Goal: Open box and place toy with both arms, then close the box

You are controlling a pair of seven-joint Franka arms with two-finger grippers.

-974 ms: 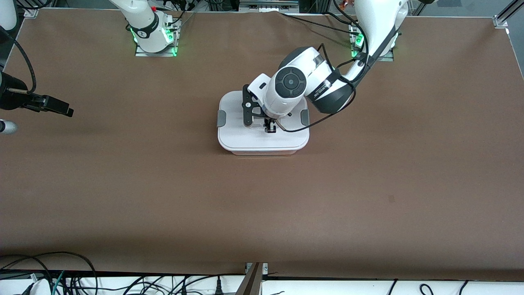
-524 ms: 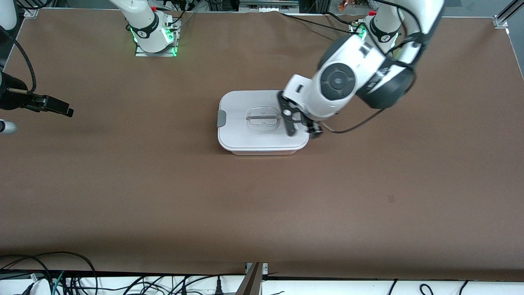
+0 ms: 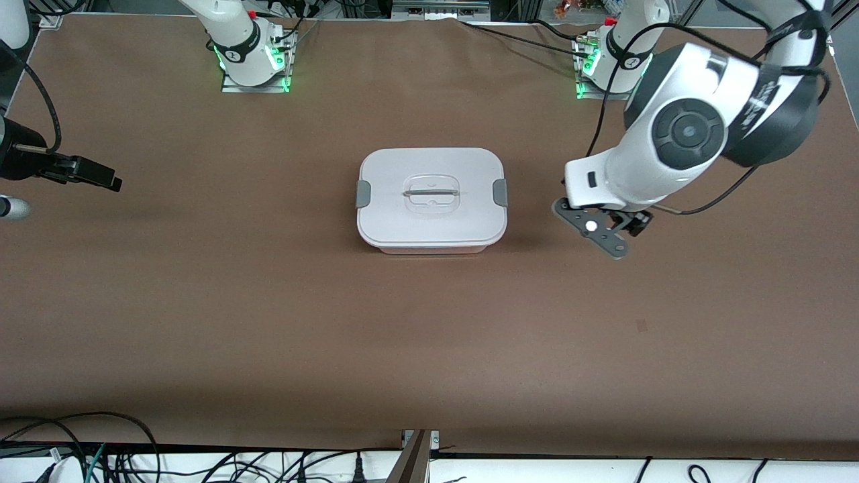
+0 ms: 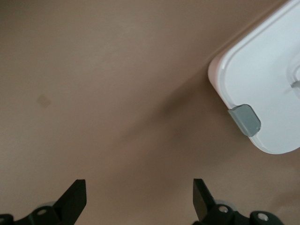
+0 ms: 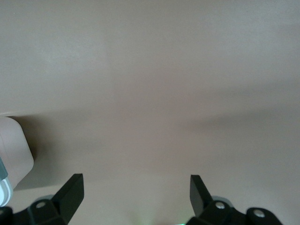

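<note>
Box shut, job looks about finished from where I sit.

The box [image 3: 431, 200] sits mid-table, white lid [image 3: 431, 194] on, both grey clips [image 3: 500, 193] down; I can't see the toy. My left gripper [image 4: 139, 197] hangs released over bare table beside it; right gripper [image 5: 136, 194] waits spread at its end.

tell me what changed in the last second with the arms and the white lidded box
The left gripper was down on the centre handle of the white-lidded, translucent pinkish plastic box; it let go, lifted off and swung toward the left arm's end of the table, now open over the bare brown table beside the box. The box stayed put, lid on, both grey clips in place. The right gripper stayed open, waiting at the right arm's end.
</note>
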